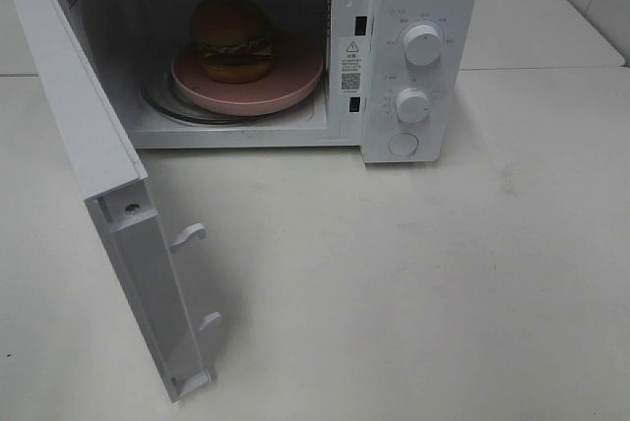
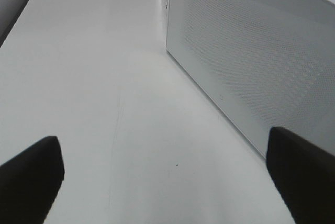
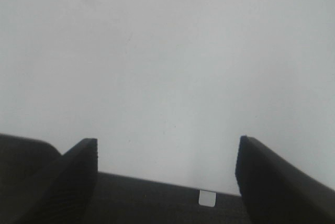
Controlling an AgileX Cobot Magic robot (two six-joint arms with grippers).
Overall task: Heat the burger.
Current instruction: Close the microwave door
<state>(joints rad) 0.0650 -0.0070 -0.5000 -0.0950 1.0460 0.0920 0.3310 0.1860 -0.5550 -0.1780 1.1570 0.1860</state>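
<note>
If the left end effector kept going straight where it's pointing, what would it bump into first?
Probably just the white table, which fills the way ahead of the left end effector. The open microwave door runs alongside its path, not across it, though depth is hard to judge.

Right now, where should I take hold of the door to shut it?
Probably the door by its free edge near the latch hooks, from its outer left side: it stands wide open, and the open left gripper is beside that face.
</note>
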